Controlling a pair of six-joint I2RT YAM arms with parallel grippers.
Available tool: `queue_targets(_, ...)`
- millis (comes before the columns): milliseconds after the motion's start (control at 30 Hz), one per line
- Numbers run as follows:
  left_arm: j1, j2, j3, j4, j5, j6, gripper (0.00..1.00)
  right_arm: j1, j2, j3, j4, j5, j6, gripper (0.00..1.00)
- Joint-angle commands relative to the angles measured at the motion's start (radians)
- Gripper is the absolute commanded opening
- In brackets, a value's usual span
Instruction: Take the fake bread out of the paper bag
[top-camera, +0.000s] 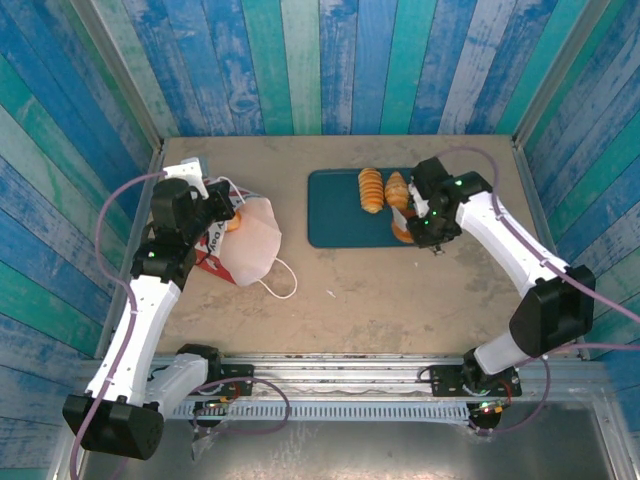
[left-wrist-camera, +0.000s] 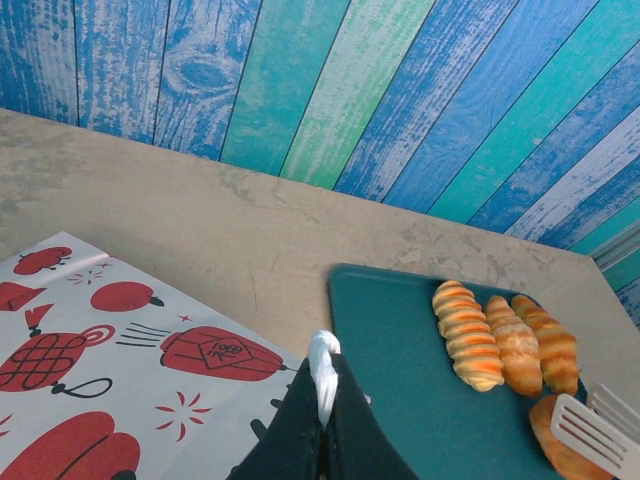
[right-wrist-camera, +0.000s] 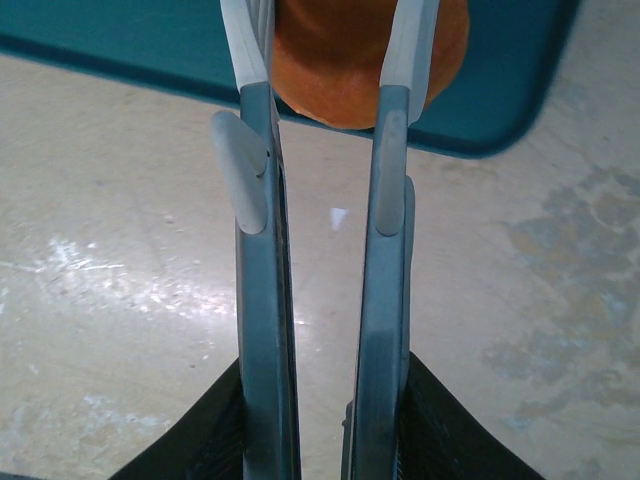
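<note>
The paper bag (top-camera: 250, 240) lies on its side at the left, white with red prints (left-wrist-camera: 120, 350). My left gripper (top-camera: 222, 208) is shut on its white cord handle (left-wrist-camera: 323, 365), which is pinched between the black fingers. An orange piece of fake bread (top-camera: 232, 223) shows at the bag's mouth. Ridged croissants (top-camera: 371, 190) (left-wrist-camera: 465, 320) lie side by side on the teal tray (top-camera: 335, 215). My right gripper (top-camera: 405, 228) (right-wrist-camera: 330, 20) is shut on a round orange bun (right-wrist-camera: 330, 70) at the tray's near right corner, one finger on each side of it.
The bag's other cord loop (top-camera: 280, 280) trails on the table toward the middle. A small white camera mount sits on my left arm's wrist. Blue plank walls close in the table on three sides, and a metal rail (top-camera: 340, 365) runs along the near edge.
</note>
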Motion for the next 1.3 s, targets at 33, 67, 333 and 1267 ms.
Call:
queue_targets(33,-0.001,0.006,0.008,0.014,0.005,0.0,0.01,-0.044,-0.021,-0.011,0.017,0.019,-0.003,0.35)
queue_targets(67,0.0,0.003,0.007,0.013,0.0,0.002,0.01,-0.05,-0.019,-0.012,0.018,0.019,-0.002,0.35)
queue_targets(333,-0.001,-0.012,-0.002,0.015,-0.013,-0.001,0.01,-0.058,0.006,-0.035,0.056,0.04,-0.005,0.38)
queue_targets(1267,-0.001,-0.012,-0.009,0.02,0.0,-0.006,0.01,-0.063,-0.007,-0.05,-0.004,0.099,0.002,0.42)
